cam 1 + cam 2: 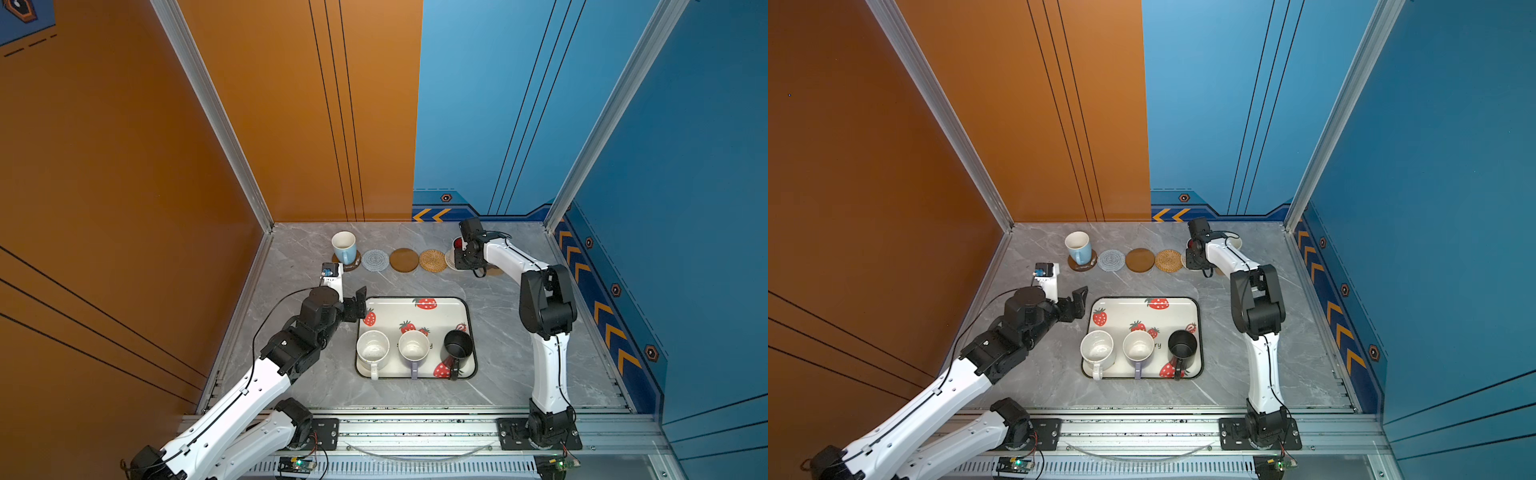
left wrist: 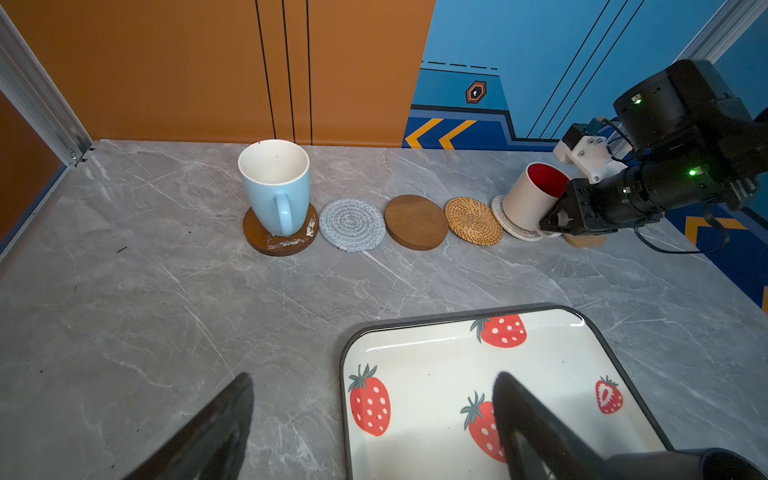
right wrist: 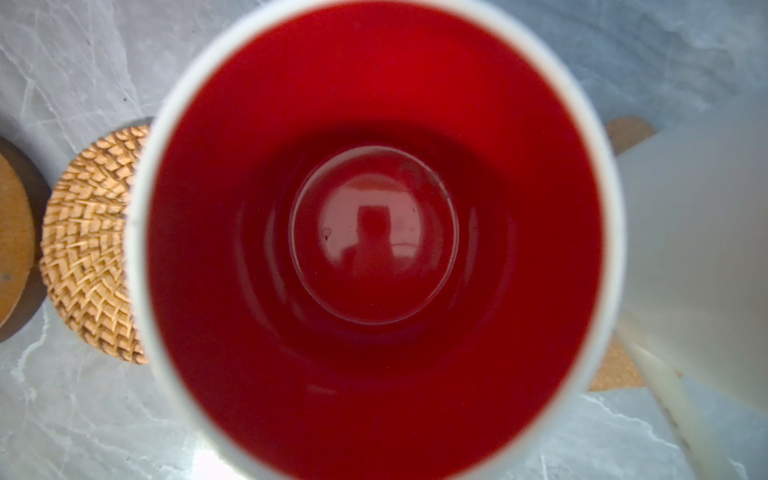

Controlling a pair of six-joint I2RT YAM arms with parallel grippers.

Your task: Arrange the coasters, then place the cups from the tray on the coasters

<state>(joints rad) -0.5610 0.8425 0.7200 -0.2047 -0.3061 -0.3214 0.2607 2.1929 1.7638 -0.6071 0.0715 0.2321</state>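
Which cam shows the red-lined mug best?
Left wrist: the red-lined mug shows from the side, tilted over the white woven coaster. Right wrist shows only its red inside. In both top views the right arm hides nearly all of it.

3 cups (image 1: 372, 349) stand in the tray (image 1: 395, 309), with a row of coasters (image 1: 404, 260) behind it.
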